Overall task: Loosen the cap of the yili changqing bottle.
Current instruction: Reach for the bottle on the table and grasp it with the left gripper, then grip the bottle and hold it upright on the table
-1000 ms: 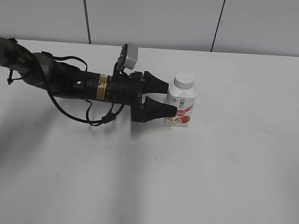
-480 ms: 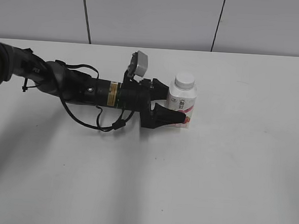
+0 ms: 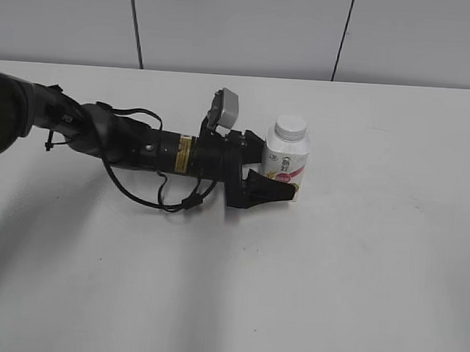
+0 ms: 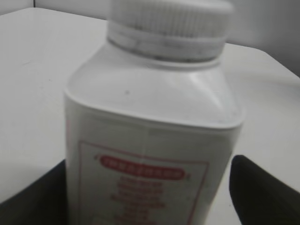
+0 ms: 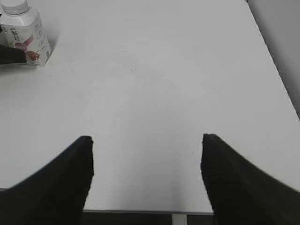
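The yili changqing bottle (image 3: 287, 162) stands upright between the spread fingers of the left hand (image 3: 275, 174).

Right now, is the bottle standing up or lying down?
Standing up. The bottle sits on its base on the table, with its cap on top.

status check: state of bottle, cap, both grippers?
yili changqing bottle: upright on the table, between the left gripper's fingers.
cap: on the neck, untouched.
left gripper: open, straddling the bottle's body.
right gripper: open, empty, well away from the bottle.
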You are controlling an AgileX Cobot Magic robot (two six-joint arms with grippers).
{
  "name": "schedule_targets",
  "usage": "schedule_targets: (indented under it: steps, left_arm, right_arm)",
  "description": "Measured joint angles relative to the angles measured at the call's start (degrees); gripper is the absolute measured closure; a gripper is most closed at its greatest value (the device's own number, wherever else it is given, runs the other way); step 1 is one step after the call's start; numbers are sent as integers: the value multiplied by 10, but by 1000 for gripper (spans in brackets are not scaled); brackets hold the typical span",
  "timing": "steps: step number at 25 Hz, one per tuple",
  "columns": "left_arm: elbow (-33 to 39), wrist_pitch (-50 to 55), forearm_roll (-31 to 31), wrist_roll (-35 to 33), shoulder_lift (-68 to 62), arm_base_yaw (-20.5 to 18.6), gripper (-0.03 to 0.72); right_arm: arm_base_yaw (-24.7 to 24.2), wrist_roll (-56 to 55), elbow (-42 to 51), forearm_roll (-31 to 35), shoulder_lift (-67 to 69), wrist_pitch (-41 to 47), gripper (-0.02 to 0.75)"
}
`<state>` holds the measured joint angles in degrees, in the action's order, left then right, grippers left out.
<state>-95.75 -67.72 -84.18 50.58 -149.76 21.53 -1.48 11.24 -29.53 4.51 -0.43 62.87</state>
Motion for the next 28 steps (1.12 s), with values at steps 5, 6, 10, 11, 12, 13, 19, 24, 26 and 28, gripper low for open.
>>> schedule_targets:
  steps: [5,6,10,11,12,13,19,24,26,28]
  left_arm:
    - [-5,0,-7,0,-2,3,101]
    - [-5,0,-9,0,-2,3,101]
    - [-6,0,-13,1,-2,3,125]
    - [-6,0,-13,1,-2,3,139]
    - [-6,0,-14,1,-2,3,161]
    - [-6,0,-15,2,-2,3,186]
    - [-6,0,-17,2,-2,3,266]
    - [-6,0,-15,2,-2,3,267]
    - [-6,-1,-13,3,-2,3,268]
    - [-6,-1,-11,4,-2,3,270]
  right_arm:
    - [0,0,0,0,0,0,173]
    - [0,0,0,0,0,0,173]
    - [0,0,0,0,0,0,173]
    - [0,0,0,0,0,0,173]
    - [0,0,0,0,0,0,173]
    - [0,0,0,0,0,0,173]
    - [0,0,0,0,0,0,173]
    - [0,0,0,0,0,0,173]
    - [0,0,0,0,0,0,173]
    - [0,0,0,0,0,0,173]
